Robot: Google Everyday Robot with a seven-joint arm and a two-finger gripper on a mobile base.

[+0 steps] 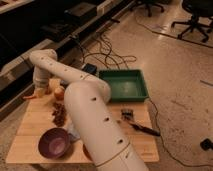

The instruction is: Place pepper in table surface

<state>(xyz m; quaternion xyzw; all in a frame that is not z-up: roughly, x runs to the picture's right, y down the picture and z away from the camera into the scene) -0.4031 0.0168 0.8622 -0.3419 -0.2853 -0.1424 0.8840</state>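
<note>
Where the white arm (75, 95) bends back over the far left corner of the bench (35, 132), the claw (39, 91) hangs well above the wood. How far it is open cannot be told, as its end is hidden behind the wrist. The pepper (30, 97) shows as a slim orange-red tip poking out to the left below the claw, at the bench's left edge; whether it is gripped or already lying on the wood cannot be told. Just right of the claw sits a round orange fruit (59, 92), and nearer the camera a dark brown bumpy cluster (59, 115). A purple bowl (54, 143) rests near the front left, beside the arm's thick lower link. A green tray (125, 85) lies at the far right corner, partly over the bench edge. Nearer, on the right side, are a small dark object (127, 114) and a dark long-handled tool (144, 130).
</note>
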